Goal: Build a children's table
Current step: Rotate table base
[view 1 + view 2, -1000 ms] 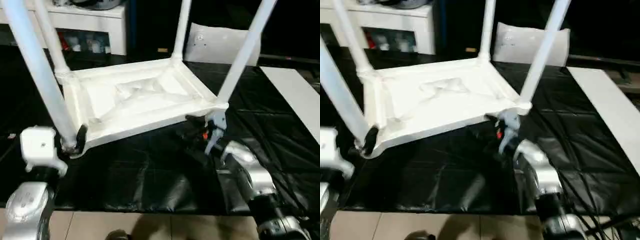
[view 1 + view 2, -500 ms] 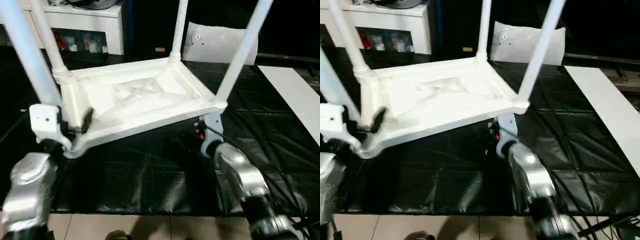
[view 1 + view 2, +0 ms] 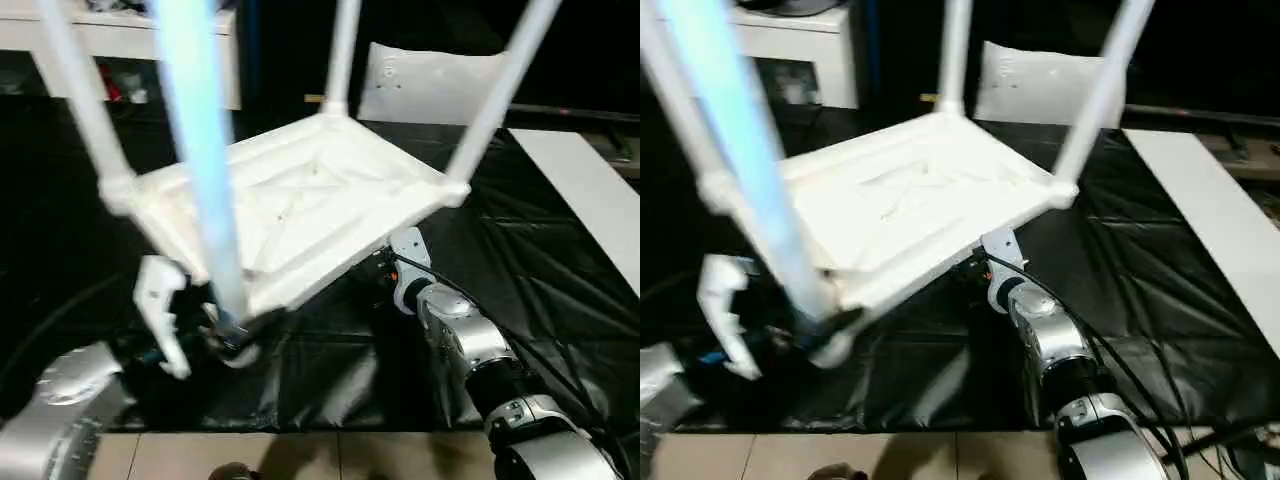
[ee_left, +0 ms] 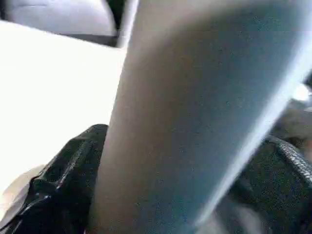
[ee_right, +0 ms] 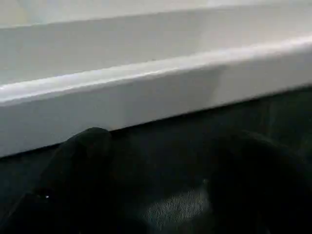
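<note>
Turning the upturned children's table on the black work table, your left gripper pinches the near-left leg; next, steady it with the spread right gripper under the right edge.

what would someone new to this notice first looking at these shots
The upside-down white children's table, tilted over the black-covered work table with its four legs pointing up. The left gripper closes around the base of the nearest leg, and the right gripper sits just under the table's near edge.
</note>
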You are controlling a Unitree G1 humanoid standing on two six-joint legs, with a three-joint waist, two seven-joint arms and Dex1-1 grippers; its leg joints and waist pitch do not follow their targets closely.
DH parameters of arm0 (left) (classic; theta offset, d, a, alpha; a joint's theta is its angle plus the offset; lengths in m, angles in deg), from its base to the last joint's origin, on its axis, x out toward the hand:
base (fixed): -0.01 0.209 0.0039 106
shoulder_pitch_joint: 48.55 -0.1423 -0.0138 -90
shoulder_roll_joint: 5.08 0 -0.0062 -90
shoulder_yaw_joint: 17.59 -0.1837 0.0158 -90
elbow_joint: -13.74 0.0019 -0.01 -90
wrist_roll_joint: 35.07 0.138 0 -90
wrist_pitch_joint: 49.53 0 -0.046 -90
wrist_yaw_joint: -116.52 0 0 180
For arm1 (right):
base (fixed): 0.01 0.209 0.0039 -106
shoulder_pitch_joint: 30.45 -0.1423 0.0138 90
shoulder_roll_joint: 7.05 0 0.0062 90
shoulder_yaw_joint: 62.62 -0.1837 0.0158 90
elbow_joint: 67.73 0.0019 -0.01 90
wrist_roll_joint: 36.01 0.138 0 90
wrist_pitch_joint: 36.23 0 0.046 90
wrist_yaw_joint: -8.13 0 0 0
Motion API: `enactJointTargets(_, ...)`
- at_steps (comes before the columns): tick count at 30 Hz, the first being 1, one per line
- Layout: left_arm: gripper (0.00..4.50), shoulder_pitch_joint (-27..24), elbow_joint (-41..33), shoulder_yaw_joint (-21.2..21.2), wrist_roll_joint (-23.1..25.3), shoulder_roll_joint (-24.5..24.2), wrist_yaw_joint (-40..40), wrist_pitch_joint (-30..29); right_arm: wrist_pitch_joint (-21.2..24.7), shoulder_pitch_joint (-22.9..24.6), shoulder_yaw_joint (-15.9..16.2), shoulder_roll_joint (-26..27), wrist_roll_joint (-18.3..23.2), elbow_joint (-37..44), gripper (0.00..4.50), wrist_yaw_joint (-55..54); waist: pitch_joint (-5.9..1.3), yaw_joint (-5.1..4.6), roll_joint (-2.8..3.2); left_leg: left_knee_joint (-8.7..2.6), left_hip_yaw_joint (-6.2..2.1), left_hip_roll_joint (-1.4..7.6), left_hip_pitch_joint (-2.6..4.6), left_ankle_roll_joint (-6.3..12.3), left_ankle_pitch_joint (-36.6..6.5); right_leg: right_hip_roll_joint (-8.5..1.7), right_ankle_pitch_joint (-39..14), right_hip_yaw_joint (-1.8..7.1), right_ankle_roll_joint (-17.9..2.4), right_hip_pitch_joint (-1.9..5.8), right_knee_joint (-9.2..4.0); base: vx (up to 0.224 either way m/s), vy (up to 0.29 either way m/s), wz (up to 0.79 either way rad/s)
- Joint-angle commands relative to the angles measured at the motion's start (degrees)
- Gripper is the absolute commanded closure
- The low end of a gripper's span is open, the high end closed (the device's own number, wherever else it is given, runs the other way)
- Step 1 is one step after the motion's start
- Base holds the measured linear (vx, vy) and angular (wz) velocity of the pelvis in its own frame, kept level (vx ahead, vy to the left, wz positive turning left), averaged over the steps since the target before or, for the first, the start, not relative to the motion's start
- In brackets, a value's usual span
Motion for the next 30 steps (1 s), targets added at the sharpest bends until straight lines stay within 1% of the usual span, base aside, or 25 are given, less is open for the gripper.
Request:
enactJointTargets(1, 0.06, 1.46, -3.02, -5.03, -2.31, 1.17, 1.18, -1.70, -1.71, -1.91, 1.10, 1.96, 0.22, -0.34, 0.00, 1.82, -2.79, 0.01, 0.97, -5.13, -1.61, 3.53, 0.91, -3.90, -19.78, -5.21, -18.33, 3.57, -8.41, 1.52, -4.50, 0.000, 0.000, 0.00)
enactJointTargets(2, 0.06, 2.43, -3.15, -6.35, -2.45, 1.74, 1.03, -2.26, -2.42, -2.45, 1.02, 2.52, -0.16, -1.48, 0.00, 1.89, -2.75, -0.22, 1.15, -5.09, -1.64, 3.45, 0.84, -3.94, -19.77, -5.15, -18.15, 3.57, -8.53, 1.57, -4.51, 0.000, 0.000, 0.00)
enactJointTargets(3, 0.06, 2.91, -3.01, -6.90, -2.39, 2.04, 1.01, -2.38, -2.68, -2.61, 1.07, 2.72, -0.30, -1.80, 0.00, 1.97, -2.83, -0.54, 0.99, -5.03, -1.58, 3.42, 0.88, -3.86, -19.79, -5.11, -17.94, 3.58, -8.78, 1.53, -4.53, 0.000, 0.000, 0.00)
enactJointTargets(4, 0.06, 4.64, -1.94, -8.40, -1.72, 3.14, 1.05, -2.22, -3.04, -2.86, 1.28, 3.26, -0.48, -2.21, 0.00, 2.35, -2.85, -0.66, 0.94, -4.98, -1.58, 3.39, 0.83, -3.72, -19.57, -5.15, -17.79, 3.58, -8.91, 1.61, -4.52, 0.000, 0.000, 0.00)
enactJointTargets(7, 0.06, 6.42, -0.58, -9.55, -0.94, 3.83, 1.38, -2.13, -3.61, -3.18, 1.32, 3.66, -0.81, -2.91, 0.00, 2.37, -2.94, -1.06, 0.80, -4.82, -1.54, 3.33, 0.48, -3.13, -17.55, -5.21, -16.78, 3.60, -9.24, 1.96, -4.42, 0.000, 0.000, 0.00)
enactJointTargets(8, 0.06, 8.09, 0.88, -10.40, 0.05, 4.51, 1.76, -1.38, -4.01, -3.30, 1.65, 4.01, -1.12, -3.24, 0.00, 2.85, -3.01, -1.15, 0.73, -4.75, -1.49, 3.36, 0.50, -2.90, -16.69, -5.17, -15.96, 3.60, -9.36, 1.92, -4.36, 0.000, 0.000, 0.00)
enactJointTargets(9, 0.06, 8.97, 1.68, -10.80, 0.44, 4.99, 1.91, -1.04, -4.31, -3.33, 1.85, 4.20, -1.29, -3.39, 0.00, 3.23, -3.06, -1.23, 0.86, -4.66, -1.42, 3.34, 0.57, -2.68, -16.06, -5.10, -15.05, 3.58, -9.60, 1.89, -4.30, 0.000, 0.000, 0.00)
enactJointTargets(11, 0.06, 10.16, 2.76, -11.44, 1.14, 5.40, 1.84, -0.53, -4.68, -3.39, 2.01, 4.43, -1.42, -3.69, 0.00, 3.77, -3.17, -1.21, 0.82, -4.59, -1.38, 3.34, 0.55, -2.38, -15.30, -5.10, -14.15, 3.57, -9.85, 2.01, -4.19, 0.000, 0.000, 0.00)
enactJointTargets(12, 0.06, 10.92, 3.45, -11.84, 1.52, 5.58, 1.75, -0.24, -4.97, -3.48, 2.06, 4.59, -1.50, -4.01, 0.00, 4.08, -3.15, -1.30, 0.89, -4.63, -1.44, 3.39, 0.36, -2.29, -14.69, -5.12, -13.19, 3.54, -10.11, 2.15, -4.03, 0.000, 0.000, 0.00)
enactJointTargets(13, 0.06, 12.06, 4.58, -12.39, 1.67, 6.18, 1.74, 0.07, -5.31, -3.58, 2.10, 4.81, -1.69, -4.42, 0.00, 4.24, -3.22, -1.30, 0.99, -4.61, -1.42, 3.41, 0.41, -2.24, -14.52, -5.11, -12.82, 3.52, -10.20, 2.14, -4.05, 0.000, 0.000, 0.00)
enactJointTargets(14, 0.06, 13.25, 5.75, -13.10, 2.21, 6.79, 1.74, 0.65, -5.51, -3.66, 2.08, 5.05, -1.80, -4.71, 0.00, 4.27, -3.24, -1.27, 1.05, -4.51, -1.34, 3.40, 0.64, -2.20, -14.38, -5.06, -12.17, 3.52, -10.64, 1.96, -4.02, 0.000, 0.000, 0.00)
enactJointTargets(15, 0.06, 14.50, 7.20, -13.88, 2.97, 7.46, 1.69, 1.50, -5.73, -3.76, 1.96, 5.29, -2.00, -5.02, 0.00, 4.28, -3.19, -1.23, 1.01, -4.57, -1.32, 3.41, 0.56, -2.16, -14.29, -5.03, -11.73, 3.52, -10.79, 2.06, -4.03, 0.000, 0.000, 0.00)
enactJointTargets(16, 0.06, 15.01, 7.89, -14.18, 3.42, 7.75, 1.63, 1.96, -5.81, -3.79, 1.94, 5.36, -2.07, -5.13, 0.00, 4.30, -3.19, -1.21, 1.16, -4.58, -1.36, 3.38, 0.59, -2.15, -14.40, -5.03, -11.83, 3.50, -10.81, 2.05, -4.06, 0.000, 0.000, 0.00)
enactJointTargets(17, 0.06, 17.44, 11.93, -14.89, 6.80, 9.22, 0.13, 5.41, -6.49, -4.15, 1.65, 5.68, -2.37, -5.80, 0.00, 4.17, -3.21, -1.26, 1.18, -4.57, -1.36, 3.40, 0.60, -2.20, -14.61, -5.08, -11.85, 3.52, -10.88, 2.09, -4.06, 0.000, 0.000, 0.00)
enactJointTargets(18, 0.06, 17.53, 12.09, -14.90, 6.96, 9.28, 0.02, 5.58, -6.51, -4.16, 1.63, 5.69, -2.37, -5.82, 0.00, 4.13, -3.21, -1.18, 1.11, -4.51, -1.32, 3.38, 0.75, -2.15, -15.18, -5.11, -12.74, 3.53, -10.63, 2.05, -4.37, 0.000, 0.000, 0.00)
enactJointTargets(19, 0.06, 18.19, 13.27, -14.89, 8.02, 9.73, -0.72, 6.73, -6.66, -4.27, 1.46, 5.78, -2.38, -5.99, 0.00, 3.79, -3.20, -1.23, 1.03, -4.54, -1.39, 3.41, 0.63, -2.17, -15.19, -5.22, -12.87, 3.55, -10.63, 2.20, -4.29, 0.000, 0.000, 0.00)
enactJointTargets(20, 0.06, 19.30, 15.11, -14.64, 8.83, 10.49, -1.50, 7.90, -6.74, -4.66, 0.66, 5.91, -2.02, -6.45, 0.00, 3.04, -3.21, -1.24, 1.14, -4.63, -1.47, 3.41, 0.53, -2.19, -15.29, -5.24, -13.51, 3.50, -10.36, 2.27, -4.37, 0.000, 0.000, 0.00)
enactJointTargets(22, 0.06, 19.30, 15.11, -14.64, 8.83, 10.49, -1.50, 7.90, -6.74, -4.66, 0.66, 5.91, -2.02, -6.45, 0.00, 3.04, -3.24, -1.32, 1.03, -4.58, -1.52, 3.47, 0.64, -2.30, -15.92, -5.34, -14.26, 3.48, -10.55, 2.21, -4.35, 0.000, 0.000, 0.00)
enactJointTargets(23, 0.06, 20.91, 17.70, -14.59, 10.79, 11.04, -2.79, 10.51, -7.32, -5.27, -0.92, 5.57, -1.74, -7.40, 0.00, 1.30, -3.22, -1.30, 1.03, -4.57, -1.51, 3.50, 0.63, -2.13, -15.86, -5.38, -14.41, 3.50, -10.70, 2.12, -4.46, 0.000, 0.000, 0.00)
enactJointTargets(24, 0.06, 21.53, 18.70, -14.46, 11.56, 11.31, -3.25, 11.64, -7.78, -5.39, -1.82, 5.00, -1.71, -7.72, 0.00, 0.19, -3.30, -1.16, 1.23, -4.42, -1.45, 3.43, 0.90, -2.08, -15.83, -5.32, -14.46, 3.50, -10.65, 1.94, -4.48, 0.000, 0.000, 0.00)
enactJointTargets(25, 0.06, 21.78, 19.05, -14.28, 11.81, 11.43, -3.44, 12.11, -8.16, -5.30, -2.48, 4.47, -1.62, -7.66, 0.00, -0.47, -3.32, -1.22, 1.12, -4.48, -1.45, 3.45, 0.74, -2.09, -15.61, -5.29, -14.10, 3.48, -10.73, 2.08, -4.38, 0.000, 0.000, 0.00)
enactJointTargets(27, 0.06, 21.98, 19.53, -13.87, 12.12, 11.68, -3.58, 12.82, -8.71, -4.97, -3.69, 3.47, -1.26, -7.21, 0.00, -1.24, -3.41, -0.98, 1.26, -4.47, -1.45, 3.58, 0.78, -2.05, -14.85, -5.33, -12.33, 3.44, -10.97, 2.11, -4.16, 0.000, 0.000, 0.00)
enactJointTargets(28, 0.06, 20.88, 18.39, -13.00, 11.88, 10.79, -3.56, 12.69, -8.54, -3.24, -5.35, 1.67, -0.14, -4.18, 0.00, -1.13, -3.43, -0.83, 1.61, -4.44, -1.45, 3.64, 0.87, -2.11, -14.77, -5.33, -11.61, 3.44, -11.17, 2.04, -4.07, 0.000, 0.000, 0.00)
enactJointTargets(29, 0.06, 20.17, 17.73, -12.61, 11.69, 10.33, -3.52, 12.62, -8.34, -2.37, -5.96, 0.92, 0.28, -2.65, 0.00, -1.02, -3.49, -0.62, 1.62, -4.45, -1.41, 3.70, 0.86, -2.01, -14.28, -5.21, -9.91, 3.44, -11.20, 2.20, -3.87, 0.000, 0.000, 0.00)
enactJointTargets(30, 0.06, 19.58, 17.22, -12.33, 11.52, 10.01, -3.44, 12.56, -8.09, -1.70, -6.32, 0.47, 0.57, -1.48, 0.00, -0.87, -3.55, -0.45, 1.40, -4.37, -1.28, 3.64, 0.76, -1.69, -13.03, -5.04, -7.31, 3.44, -11.35, 2.26, -3.67, 0.000, 0.000, 0.00)
